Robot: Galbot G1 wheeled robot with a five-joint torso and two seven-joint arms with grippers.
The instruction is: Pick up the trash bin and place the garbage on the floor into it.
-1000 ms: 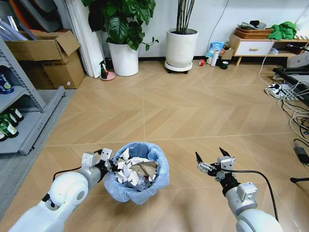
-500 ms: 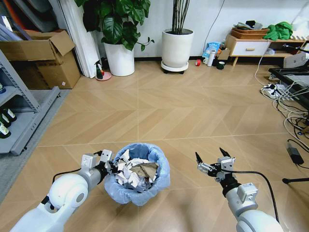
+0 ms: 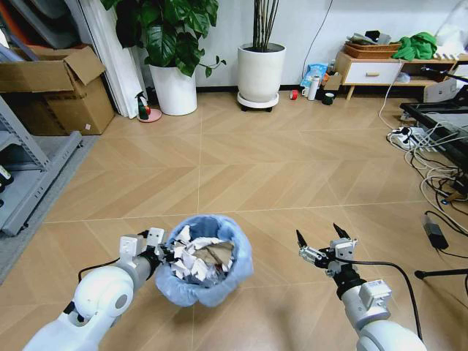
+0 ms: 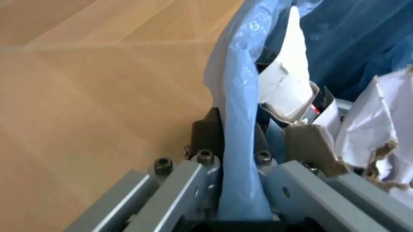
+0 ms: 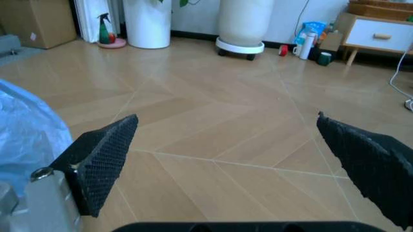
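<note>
My left claw (image 3: 162,252) is clamped on the rim of the trash bin (image 3: 205,295), the blue liner pinched between its fingers (image 4: 200,140). The bin hangs low in front of me, heaped with the garbage (image 3: 197,258). My right claw (image 3: 322,238) waits wide and empty beside it. The whole room has slid leftward since a second ago: I am turning. No litter shows on the floor ahead, so collecting seems done.

Wooden floor (image 3: 241,175) carries white plant pots (image 3: 261,72), cardboard boxes (image 3: 51,91).
</note>
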